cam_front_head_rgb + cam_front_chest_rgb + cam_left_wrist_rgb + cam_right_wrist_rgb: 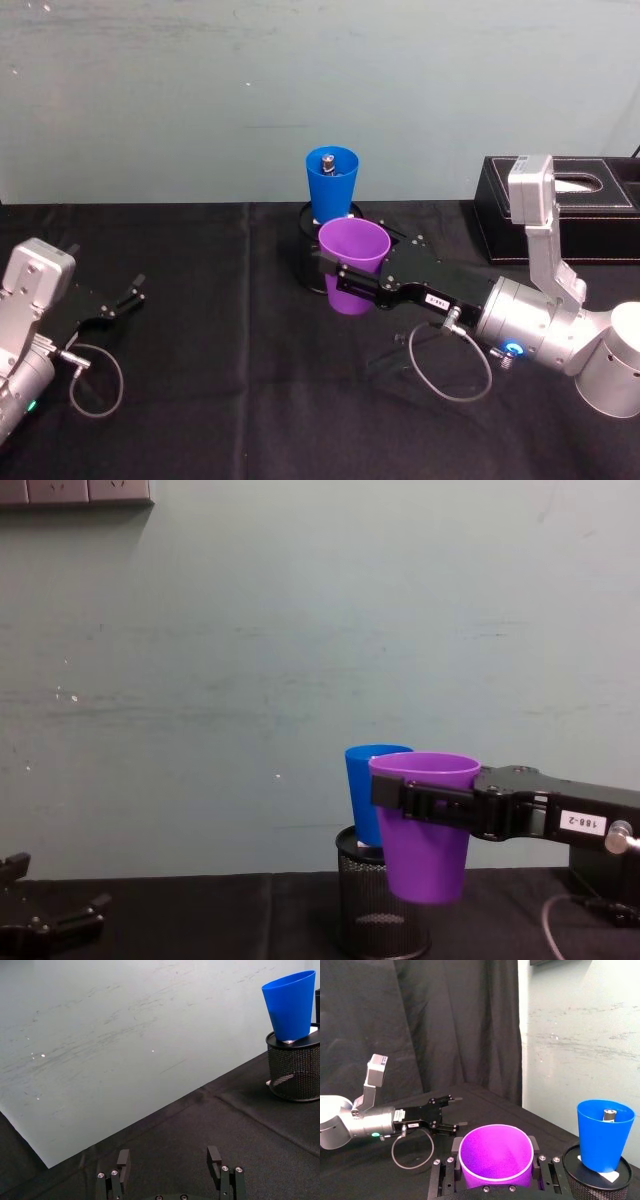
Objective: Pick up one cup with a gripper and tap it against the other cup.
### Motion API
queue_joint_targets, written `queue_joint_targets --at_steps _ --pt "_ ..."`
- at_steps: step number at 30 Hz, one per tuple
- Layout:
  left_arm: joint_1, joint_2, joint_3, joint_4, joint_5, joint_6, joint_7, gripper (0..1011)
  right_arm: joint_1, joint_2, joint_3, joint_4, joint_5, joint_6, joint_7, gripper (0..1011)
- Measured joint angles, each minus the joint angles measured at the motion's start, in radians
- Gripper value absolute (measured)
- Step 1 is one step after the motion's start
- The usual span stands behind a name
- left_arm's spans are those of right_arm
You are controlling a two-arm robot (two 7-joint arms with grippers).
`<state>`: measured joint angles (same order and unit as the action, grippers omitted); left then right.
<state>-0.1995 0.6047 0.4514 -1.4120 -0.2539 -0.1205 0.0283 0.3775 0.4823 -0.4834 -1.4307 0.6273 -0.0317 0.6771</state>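
Observation:
The purple cup (352,262) hangs upright above the table, and my right gripper (345,277) is shut on it just below the rim. The black jaws clamp the cup from both sides (496,1160). The white label arm (580,823) reaches in from the right. The blue cup (332,185) stands upright on top of a black mesh pen holder (380,912), just behind the purple cup (427,830). In the right wrist view a small gap separates the blue cup (605,1135) from the purple one. My left gripper (125,298) rests open at the far left, low over the table.
A black tissue box (560,205) stands at the back right, behind the right arm. A small metal piece (325,160) sits inside the blue cup. Black cloth (220,330) covers the table, and a pale wall (150,90) runs behind it. A cable loop (450,370) hangs under the right wrist.

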Motion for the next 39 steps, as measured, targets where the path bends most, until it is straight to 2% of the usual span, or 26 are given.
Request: queue_joint_targets --at_steps 39 --pt "0.0 0.0 0.0 0.0 0.0 0.0 0.0 1000 0.0 0.0 0.0 0.0 0.0 0.0 0.0 754"
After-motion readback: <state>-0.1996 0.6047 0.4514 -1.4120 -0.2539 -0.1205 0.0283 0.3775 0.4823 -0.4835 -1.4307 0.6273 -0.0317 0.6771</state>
